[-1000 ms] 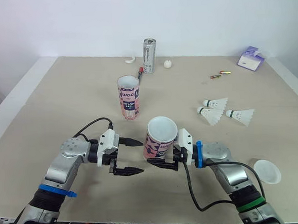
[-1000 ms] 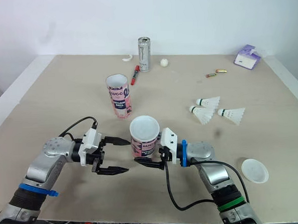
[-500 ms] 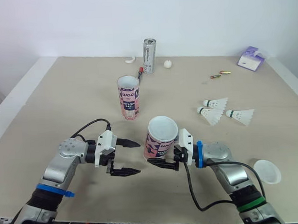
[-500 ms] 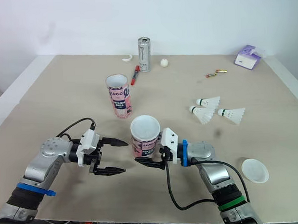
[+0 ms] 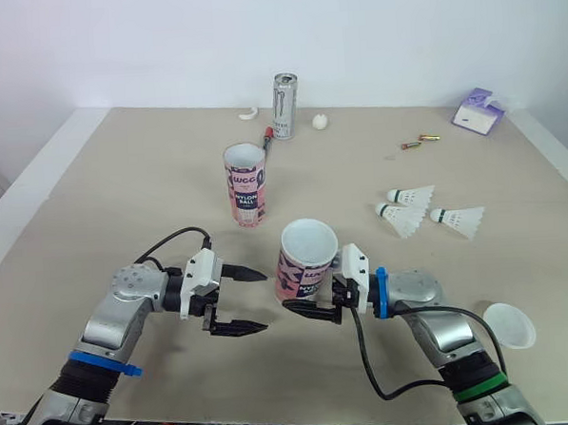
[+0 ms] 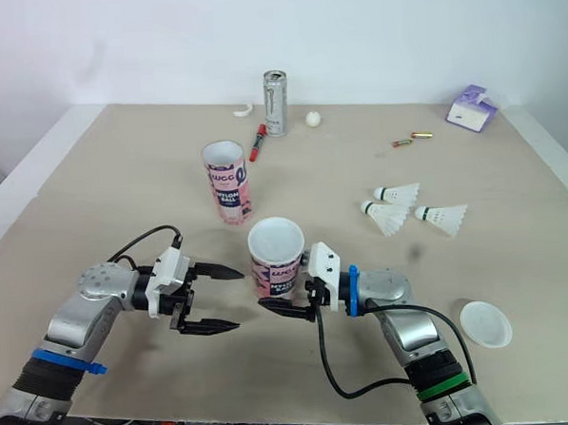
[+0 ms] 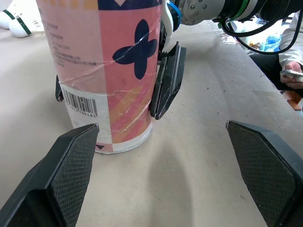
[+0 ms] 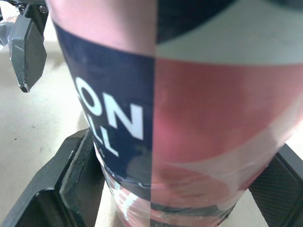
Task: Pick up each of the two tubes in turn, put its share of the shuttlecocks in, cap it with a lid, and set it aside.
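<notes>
On the beige table we see the near tube, a pink-and-navy printed cardboard cylinder with an open white mouth, standing upright between the two grippers. The right gripper is clamped on its base, one black finger on either side. The left gripper hovers just beside it, spread wide and empty. Behind stands the far tube, of the same print and also open, well apart. Three white feathered shuttlecocks lie together to the right, and a round white plastic lid rests near the front right edge. A silver drink can, a red pen, a small white ball and a purple tissue box sit far back, clear of the grip.

From the left wrist we see the near tube resting on the table, the right gripper's fingers pressed to its side, and one left fingertip just beside its base rim. A person's hand shows at the table's edge.

From the right wrist, the near tube touches both fingers.
</notes>
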Controlling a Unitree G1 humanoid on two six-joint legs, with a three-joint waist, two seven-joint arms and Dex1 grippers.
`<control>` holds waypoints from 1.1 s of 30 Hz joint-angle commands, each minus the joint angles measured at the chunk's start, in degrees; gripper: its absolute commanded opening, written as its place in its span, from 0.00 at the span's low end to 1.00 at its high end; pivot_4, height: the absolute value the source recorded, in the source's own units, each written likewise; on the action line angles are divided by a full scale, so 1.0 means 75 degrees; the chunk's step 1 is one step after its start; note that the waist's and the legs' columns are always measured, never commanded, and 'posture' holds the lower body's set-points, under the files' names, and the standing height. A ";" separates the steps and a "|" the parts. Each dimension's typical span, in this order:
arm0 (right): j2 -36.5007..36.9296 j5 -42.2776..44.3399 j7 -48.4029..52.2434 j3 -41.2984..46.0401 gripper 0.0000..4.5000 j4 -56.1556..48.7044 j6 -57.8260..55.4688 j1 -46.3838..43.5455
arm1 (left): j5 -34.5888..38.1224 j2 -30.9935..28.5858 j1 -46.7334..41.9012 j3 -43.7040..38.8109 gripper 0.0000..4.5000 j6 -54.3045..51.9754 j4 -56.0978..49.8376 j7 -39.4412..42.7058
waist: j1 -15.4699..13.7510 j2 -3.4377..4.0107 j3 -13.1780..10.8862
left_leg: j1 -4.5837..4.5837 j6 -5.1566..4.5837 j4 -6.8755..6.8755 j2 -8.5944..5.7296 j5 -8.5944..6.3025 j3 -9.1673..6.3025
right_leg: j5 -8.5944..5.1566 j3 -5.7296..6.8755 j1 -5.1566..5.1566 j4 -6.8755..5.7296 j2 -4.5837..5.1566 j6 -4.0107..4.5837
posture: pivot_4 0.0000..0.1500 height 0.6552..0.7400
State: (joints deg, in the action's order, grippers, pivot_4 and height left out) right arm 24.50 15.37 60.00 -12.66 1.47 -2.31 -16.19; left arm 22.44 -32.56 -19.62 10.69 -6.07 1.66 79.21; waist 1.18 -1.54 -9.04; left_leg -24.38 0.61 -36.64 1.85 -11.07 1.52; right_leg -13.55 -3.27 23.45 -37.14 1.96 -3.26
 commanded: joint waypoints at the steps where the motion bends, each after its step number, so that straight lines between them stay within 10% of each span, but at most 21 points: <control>1: 0.0046 0.0107 -0.0066 0.0220 0.98 -0.0267 0.0001 0.0007 | 0.0029 -0.0071 0.0002 -0.0085 1.00 0.0076 -0.0245 0.0013 | 0.0000 0.0000 0.0000 | 0.0000 0.0000 0.0000 0.0000 0.0000 0.0000 | 0.0000 0.0000 0.0000 0.0000 0.0000 0.0000 | 1.00 1.00; 4: 0.0076 0.0204 -0.0023 0.0217 0.98 -0.0307 -0.0113 0.0015 | 0.0027 -0.0066 -0.0014 -0.0083 1.00 0.0064 -0.0244 0.0003 | 0.0000 0.0000 0.0000 | 0.0000 0.0000 -0.0001 0.0000 0.0000 0.0000 | 0.0000 0.0000 -0.0001 0.0000 0.0000 0.0000 | 1.00 1.00; 8: 0.0069 0.0161 -0.0147 0.0254 0.69 -0.0315 -0.0105 0.0017 | 0.0029 -0.0059 -0.0026 -0.0076 1.00 0.0046 -0.0250 -0.0008 | 0.0000 0.0000 0.0000 | 0.0001 0.0000 -0.0001 0.0000 0.0000 0.0000 | 0.0001 0.0000 -0.0001 0.0000 0.0000 0.0000 | 1.00 1.00; 22: 0.0330 0.0601 -0.0760 0.1032 0.69 -0.1256 -0.0640 0.0500 | 0.0068 -0.0030 -0.0209 -0.0108 1.00 0.0013 -0.0102 0.0036 | -0.0001 0.0000 0.0000 | 0.0003 0.0000 -0.0002 -0.0001 0.0001 0.0000 | 0.0002 -0.0001 -0.0003 -0.0001 0.0001 -0.0001 | 1.00 1.00; 33: 0.0814 0.2055 -0.2627 0.5268 0.69 -0.3078 -0.1673 0.3222 | 0.0276 0.0035 -0.0272 -0.0069 1.00 -0.0263 -0.0408 0.0023 | -0.0028 0.0002 0.0001 | -0.0004 0.0001 0.0000 -0.0011 0.0000 0.0001 | -0.0006 -0.0003 -0.0004 0.0000 0.0015 -0.0009 | 1.00 1.00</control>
State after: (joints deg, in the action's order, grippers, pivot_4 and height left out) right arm 30.42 28.30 45.63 14.69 -20.36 -14.79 3.63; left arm 22.95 -32.41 -21.19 10.69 -6.84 1.16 79.29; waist 0.97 -1.53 -9.03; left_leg -24.41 0.62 -36.64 1.76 -11.06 1.52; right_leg -13.60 -3.29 23.41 -37.14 2.08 -3.33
